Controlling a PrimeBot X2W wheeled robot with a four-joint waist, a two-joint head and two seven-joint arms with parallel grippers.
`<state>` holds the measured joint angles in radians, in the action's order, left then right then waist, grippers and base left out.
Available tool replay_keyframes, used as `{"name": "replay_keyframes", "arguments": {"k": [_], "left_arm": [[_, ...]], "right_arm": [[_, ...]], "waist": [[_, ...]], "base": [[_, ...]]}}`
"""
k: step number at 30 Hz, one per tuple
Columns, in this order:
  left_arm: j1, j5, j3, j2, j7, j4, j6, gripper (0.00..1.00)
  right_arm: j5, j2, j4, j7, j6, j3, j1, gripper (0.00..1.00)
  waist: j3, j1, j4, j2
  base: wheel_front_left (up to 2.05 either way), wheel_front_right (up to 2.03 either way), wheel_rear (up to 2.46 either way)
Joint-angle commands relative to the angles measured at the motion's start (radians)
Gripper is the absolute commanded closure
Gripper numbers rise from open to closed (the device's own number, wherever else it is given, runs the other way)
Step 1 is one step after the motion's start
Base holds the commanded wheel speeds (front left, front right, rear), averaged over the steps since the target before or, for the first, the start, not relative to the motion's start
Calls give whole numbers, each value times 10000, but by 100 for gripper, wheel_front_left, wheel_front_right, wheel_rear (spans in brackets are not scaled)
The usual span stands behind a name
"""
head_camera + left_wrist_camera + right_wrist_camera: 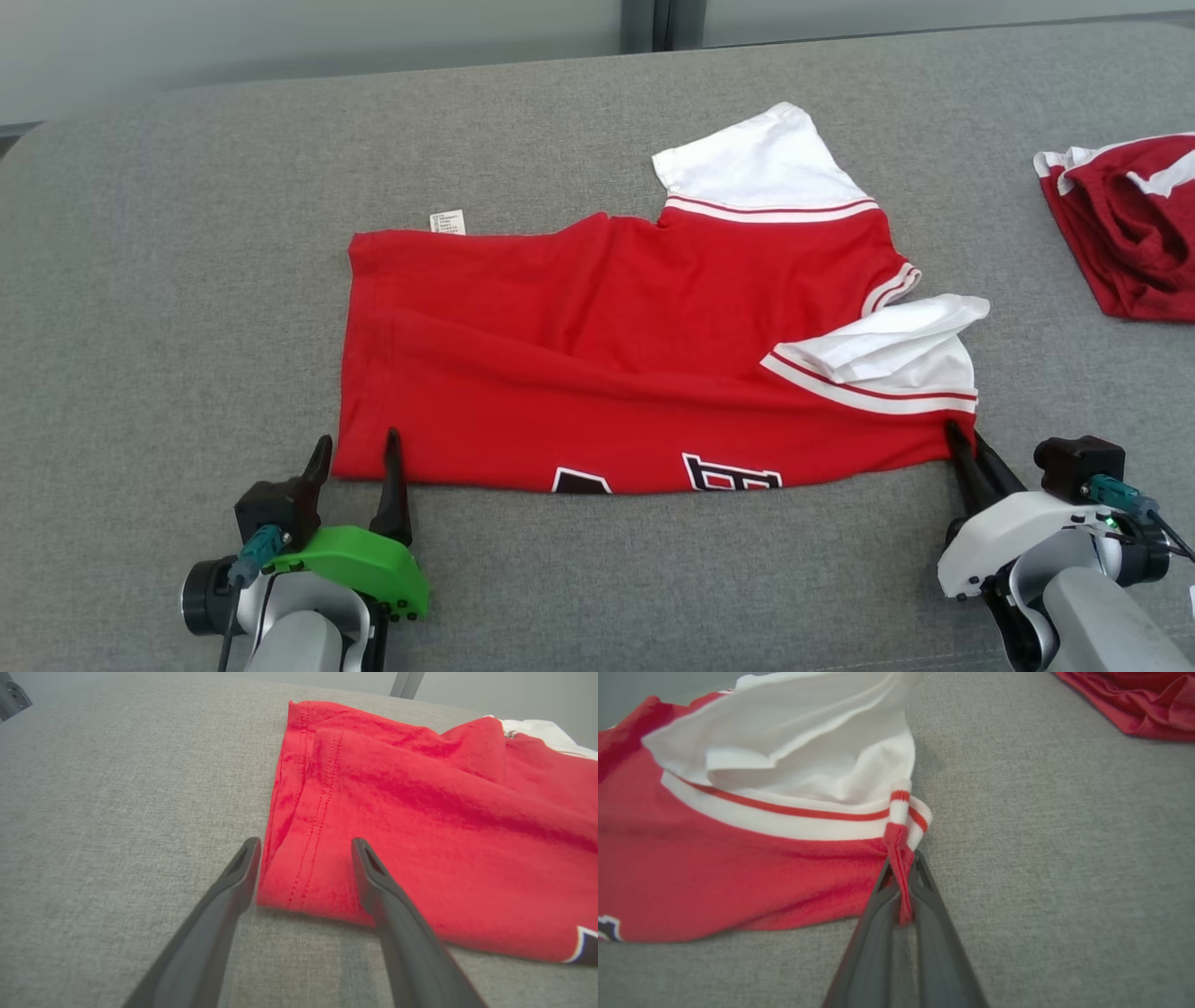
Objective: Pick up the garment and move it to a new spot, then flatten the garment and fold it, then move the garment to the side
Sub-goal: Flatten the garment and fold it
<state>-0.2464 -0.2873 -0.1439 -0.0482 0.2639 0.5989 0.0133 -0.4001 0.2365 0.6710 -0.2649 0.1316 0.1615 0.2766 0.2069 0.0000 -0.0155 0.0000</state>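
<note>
The red garment [607,355] lies spread on the grey tabletop [168,280], doubled over along its near edge, with the hem at its left end and the white sleeves [887,345] at its right end.

From the head, the left tool [358,437] stands wide at the garment's near hem corner, one finger just outside the side edge and the other over the red cloth. The left wrist camera adds the double row of stitching along that hem and the corner lying between the two fingers. Whether either finger touches the cloth cannot be told.

From the head, the right tool [957,431] is just a pair of fingers drawn together at the garment's near sleeve corner. The right wrist camera makes it plain: a narrow fold of red cloth, just below the red-and-white striped band, is pinched between the fingers.

The black-and-white lettering [728,471] on the garment's near edge is cut off by the fold and unreadable, as is the small label [447,222] at its far edge. Well to the garment's right, a second red garment [1130,224] runs out of frame.
</note>
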Motion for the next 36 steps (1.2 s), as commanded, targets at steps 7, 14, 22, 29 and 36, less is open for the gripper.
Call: {"name": "replay_keyframes", "arguments": {"k": [7, 14, 22, 29, 36], "left_arm": [[-222, -16, -13, -51, -1, 425, 94, 0], [-210, -79, -57, -51, -1, 633, 140, 55], [-206, -130, 49, -51, -3, 712, 232, 100], [434, -256, 347, -60, -1, 327, 181, 100], [1337, -339, 549, -71, -1, 234, 206, 100]], "right_arm": [[-36, 96, -168, 11, -20, 47, 87, 100], [-48, 85, -196, 11, -20, -37, -45, 100], [6, 96, -210, 11, -20, -78, -14, 100], [38, 118, -178, 10, -21, -296, -295, 100], [45, 45, -133, 10, -21, -356, -662, 100]], "waist": [[86, 0, -142, 0], [48, 0, -139, 0], [-25, 0, -142, 0], [-392, 0, 8, 0], [-1098, 0, 138, 0]], "base": [[0, 0, 0], [0, 0, 0], [0, 0, 0], [0, 0, 0], [0, 0, 0]]}}
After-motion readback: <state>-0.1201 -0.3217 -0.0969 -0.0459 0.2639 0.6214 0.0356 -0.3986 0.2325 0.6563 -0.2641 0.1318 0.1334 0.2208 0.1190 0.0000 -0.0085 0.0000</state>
